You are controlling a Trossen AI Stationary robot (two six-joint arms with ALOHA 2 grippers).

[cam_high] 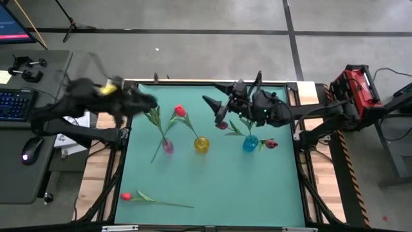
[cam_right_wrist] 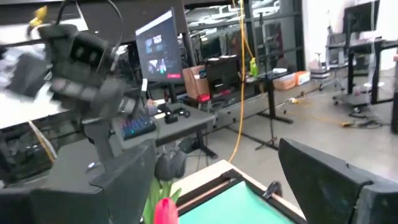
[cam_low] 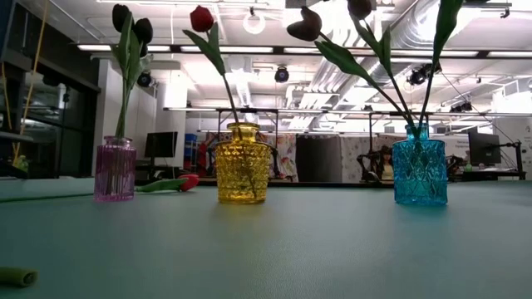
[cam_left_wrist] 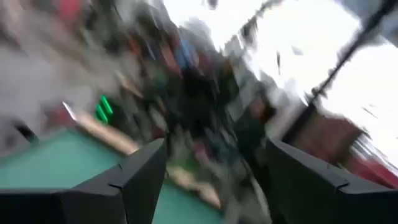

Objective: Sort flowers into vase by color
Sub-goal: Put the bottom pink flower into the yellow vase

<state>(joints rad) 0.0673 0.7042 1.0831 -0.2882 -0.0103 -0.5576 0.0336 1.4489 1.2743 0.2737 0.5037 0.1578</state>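
Three glass vases stand in a row: pink (cam_high: pixel 167 146) (cam_low: pixel 114 170), yellow (cam_high: pixel 201 144) (cam_low: pixel 243 164) and blue (cam_high: pixel 250 143) (cam_low: pixel 419 172). The pink vase holds near-black tulips (cam_low: pixel 133 29). A red tulip (cam_high: pixel 179 111) (cam_low: pixel 202 18) stands in the yellow one. Maroon tulips (cam_high: pixel 221 125) (cam_low: pixel 305 25) lean out of the blue one. Another red tulip (cam_high: pixel 126 196) lies flat near the table's near-left corner. My left gripper (cam_high: pixel 153 102) (cam_left_wrist: pixel 214 180) hovers open above the pink vase's flowers. My right gripper (cam_high: pixel 209 103) (cam_right_wrist: pixel 217 186) hangs open between the yellow and blue vases' flowers, with the red bud (cam_right_wrist: pixel 165 211) below it.
The green mat (cam_high: pixel 219 187) has bare room in front of the vases. A wooden rim (cam_high: pixel 193 82) edges the far side. A desk with a keyboard (cam_high: pixel 16 103) and mouse stands off the table's left; a red case (cam_high: pixel 354 87) sits off its right.
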